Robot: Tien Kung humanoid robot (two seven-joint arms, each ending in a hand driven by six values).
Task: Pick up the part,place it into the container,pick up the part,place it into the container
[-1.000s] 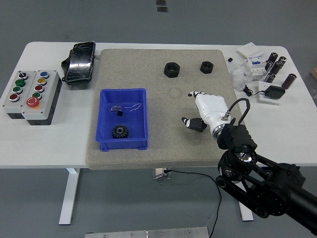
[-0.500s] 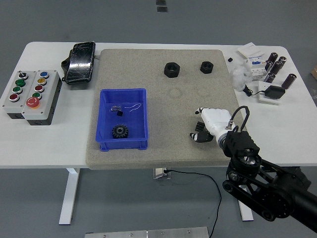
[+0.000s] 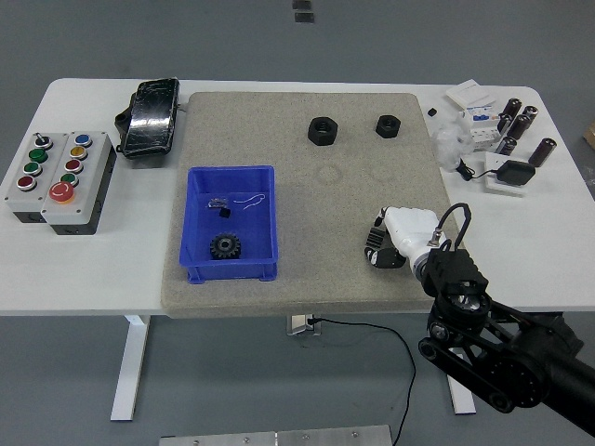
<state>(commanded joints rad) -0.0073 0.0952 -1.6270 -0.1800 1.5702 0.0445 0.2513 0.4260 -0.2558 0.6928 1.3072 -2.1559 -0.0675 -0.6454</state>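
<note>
**Nuts on the mat, right hand low around a block**

The black ribbed block at your right hand is your part here; the larger hex nut point(image 3: 323, 130) and the smaller hex nut point(image 3: 388, 124) lie apart at the far side of the grey mat point(image 3: 307, 200); neither is held. You have the blue bin point(image 3: 231, 224) at the mat's near left, with a black gear point(image 3: 224, 245) and some small bits inside. Your right hand point(image 3: 398, 236) sits over the mat's near right, well short of the nuts, fingers curled under, around the black ribbed block. You'll find the button box point(image 3: 59, 179) on the table's left end.
</note>
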